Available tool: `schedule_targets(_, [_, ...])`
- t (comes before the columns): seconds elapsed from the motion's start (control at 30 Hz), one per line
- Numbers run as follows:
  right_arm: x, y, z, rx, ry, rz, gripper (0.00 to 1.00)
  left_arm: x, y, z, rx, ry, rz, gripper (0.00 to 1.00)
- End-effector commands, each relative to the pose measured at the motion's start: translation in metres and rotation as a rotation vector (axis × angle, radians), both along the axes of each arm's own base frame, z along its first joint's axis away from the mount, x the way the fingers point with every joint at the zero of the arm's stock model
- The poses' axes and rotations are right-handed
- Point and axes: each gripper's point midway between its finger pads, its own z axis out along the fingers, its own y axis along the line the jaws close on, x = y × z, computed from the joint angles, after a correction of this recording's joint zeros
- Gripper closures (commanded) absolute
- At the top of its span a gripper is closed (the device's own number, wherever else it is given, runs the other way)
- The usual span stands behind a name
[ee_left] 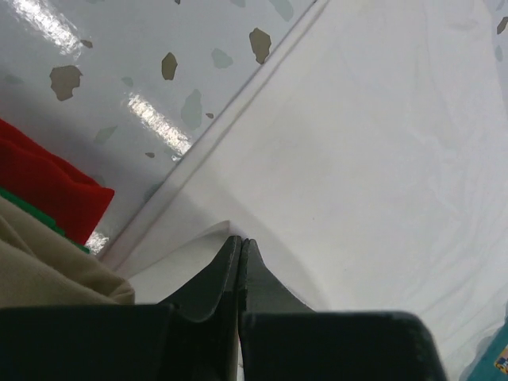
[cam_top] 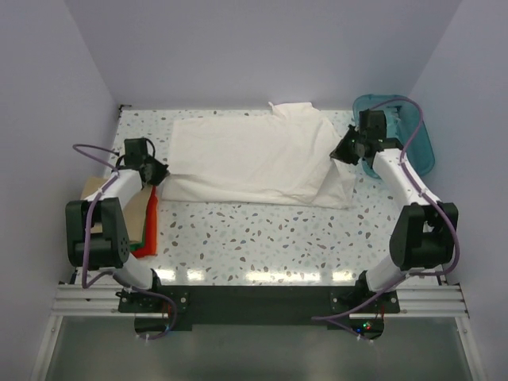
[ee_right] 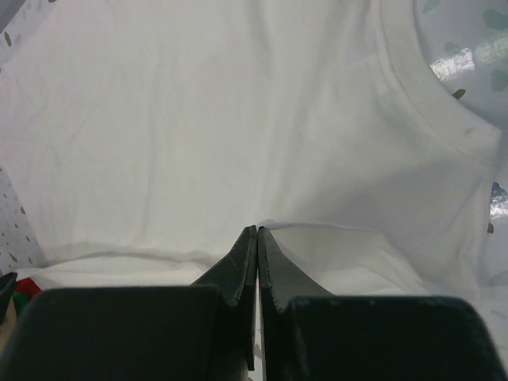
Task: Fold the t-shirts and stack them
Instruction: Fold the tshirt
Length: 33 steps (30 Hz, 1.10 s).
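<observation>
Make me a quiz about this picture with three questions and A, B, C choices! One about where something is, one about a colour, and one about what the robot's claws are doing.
1. Where is the bin?
A. near left corner
B. far right corner
C. in the middle

2. What colour is the big shirt?
A. black
B. blue
C. white

3. What are the left gripper and right gripper doing?
A. both shut on the big shirt
B. both wide open
C. both holding the bin

Answers:
1 B: it sits at the top right of the overhead view.
2 C: the spread cloth is white.
3 A: each wrist view shows jaws pressed together on the shirt's edge.
</observation>
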Motion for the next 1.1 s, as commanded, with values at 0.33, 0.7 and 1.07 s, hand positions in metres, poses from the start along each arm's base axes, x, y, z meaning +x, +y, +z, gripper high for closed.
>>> schedule_targets(0.33, [0.045,-0.022,0.01,0.079,-0.064,-0.014,1.0,0.019,0.013,0.002,0.04,0.011,0.037,1.0])
schedule_targets(0.7, [0.072,-0.025,0.039,0.108,-0.126,-0.001,1.0,0.024,0.012,0.009,0.033,-0.016,0.032,1.0])
schedule_targets(1.07, [0.081,-0.036,0.043,0.112,-0.136,-0.017,1.0,0.035,0.011,0.018,0.026,-0.041,0.025,1.0])
